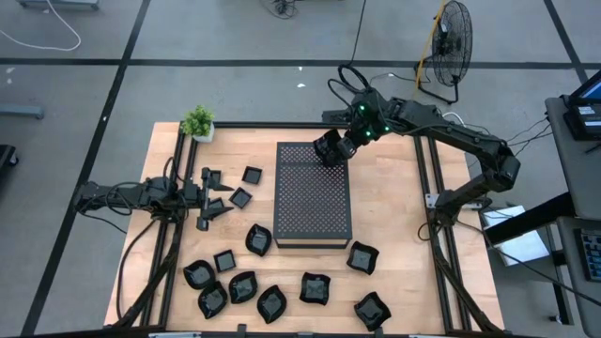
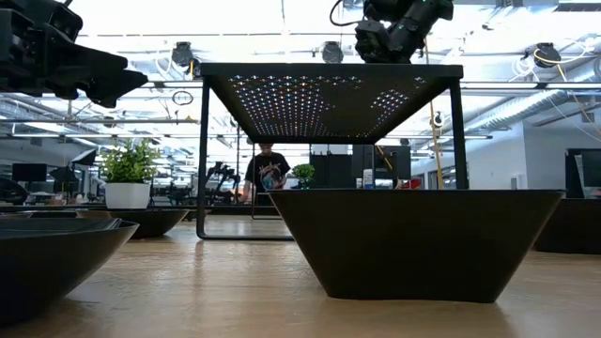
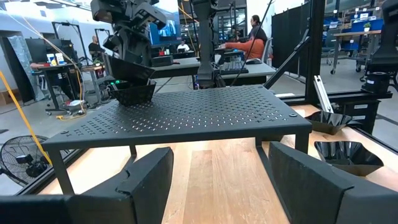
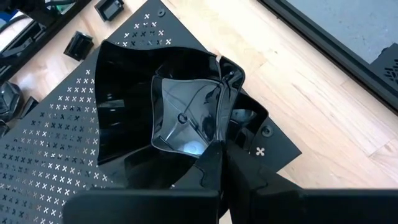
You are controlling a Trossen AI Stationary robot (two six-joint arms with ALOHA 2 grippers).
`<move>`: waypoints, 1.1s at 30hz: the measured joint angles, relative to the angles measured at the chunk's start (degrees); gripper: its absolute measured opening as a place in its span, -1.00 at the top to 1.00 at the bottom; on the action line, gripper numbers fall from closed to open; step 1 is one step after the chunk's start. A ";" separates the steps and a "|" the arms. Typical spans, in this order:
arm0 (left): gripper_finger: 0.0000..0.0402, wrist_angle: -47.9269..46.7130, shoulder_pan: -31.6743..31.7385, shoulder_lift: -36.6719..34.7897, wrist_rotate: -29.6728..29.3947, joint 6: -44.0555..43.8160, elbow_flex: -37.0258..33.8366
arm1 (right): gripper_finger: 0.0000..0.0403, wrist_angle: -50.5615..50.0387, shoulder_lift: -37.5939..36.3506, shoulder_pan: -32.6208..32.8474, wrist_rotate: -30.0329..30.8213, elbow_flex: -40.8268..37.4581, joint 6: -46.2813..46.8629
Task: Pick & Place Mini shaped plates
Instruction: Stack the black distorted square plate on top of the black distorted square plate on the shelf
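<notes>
Over the far corner of the perforated stand (image 1: 314,192), the right gripper (image 1: 331,148) is clamped on a mini plate (image 4: 180,118), a glossy black dish w/ wavy rim. Right wrist view shows the fingers pinched on that dish's rim, dish sitting just above the stand's top near its corner; another plate (image 3: 132,93) appears to sit on the stand directly under it, though from the left wrist view it's hard to say if the two touch.

Left gripper (image 1: 208,199) is off to the left side of the table (image 1: 394,216), jaws spread wide, nothing between them, pointed toward the stand. Four square plates lie beside it, two of them under its fingers.

Rest of the plates are scattered on the near part of the table: a cluster at front left incl. (image 1: 200,274) and (image 1: 242,286), one by the stand's near left corner (image 1: 259,239), one by its near right corner (image 1: 362,257), one at front right (image 1: 372,311).

Potted plant (image 1: 198,123) stands at the far left corner. Low view shows a person (image 2: 268,172) in the room behind the table.
</notes>
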 joint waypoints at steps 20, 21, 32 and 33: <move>-0.34 0.01 0.00 0.00 0.01 0.01 0.00 | 0.98 -0.45 0.00 0.01 0.00 0.00 0.44; -0.34 0.00 0.00 0.00 -0.01 0.01 0.02 | 0.96 -0.45 0.00 0.01 0.00 0.00 0.46; -0.34 0.02 0.00 0.00 0.01 -0.01 0.00 | 0.65 -0.41 0.00 0.01 0.00 0.00 0.46; -0.34 0.00 -0.02 0.00 0.01 0.01 0.00 | 0.62 -0.43 0.00 0.01 0.00 0.00 0.46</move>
